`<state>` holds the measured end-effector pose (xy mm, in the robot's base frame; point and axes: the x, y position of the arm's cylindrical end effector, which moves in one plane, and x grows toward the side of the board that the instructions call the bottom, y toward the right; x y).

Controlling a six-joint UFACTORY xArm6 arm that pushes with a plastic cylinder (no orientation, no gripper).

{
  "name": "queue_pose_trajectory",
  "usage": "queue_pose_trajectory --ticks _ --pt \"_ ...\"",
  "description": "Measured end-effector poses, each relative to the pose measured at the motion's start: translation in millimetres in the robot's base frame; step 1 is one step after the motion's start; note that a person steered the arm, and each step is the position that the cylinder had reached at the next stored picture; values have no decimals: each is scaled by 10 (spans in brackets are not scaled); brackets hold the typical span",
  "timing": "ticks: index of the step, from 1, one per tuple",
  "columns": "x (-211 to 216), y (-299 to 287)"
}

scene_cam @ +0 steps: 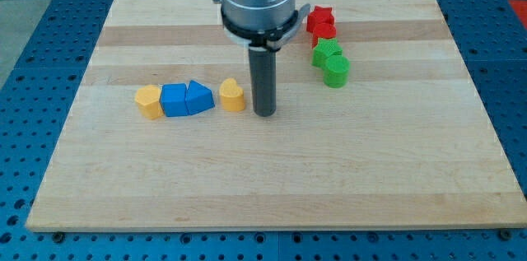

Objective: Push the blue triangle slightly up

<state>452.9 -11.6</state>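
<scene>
My tip rests on the wooden board, no jaws, just right of a yellow heart block; that block sits between it and the blue triangle, beside a blue cube

Single raised front view, angled down over the whole board.

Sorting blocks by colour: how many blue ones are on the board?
2, touching side by side at the view's left: a blue square block and the blue triangle block right of it. None appears hidden behind the rod.
</scene>
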Motion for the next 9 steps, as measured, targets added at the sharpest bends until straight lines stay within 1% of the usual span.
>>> queue_pose_trajectory --ticks 3,5,9 --pt "-33 6" --pt "-127 -35" --pt "-127 -282"
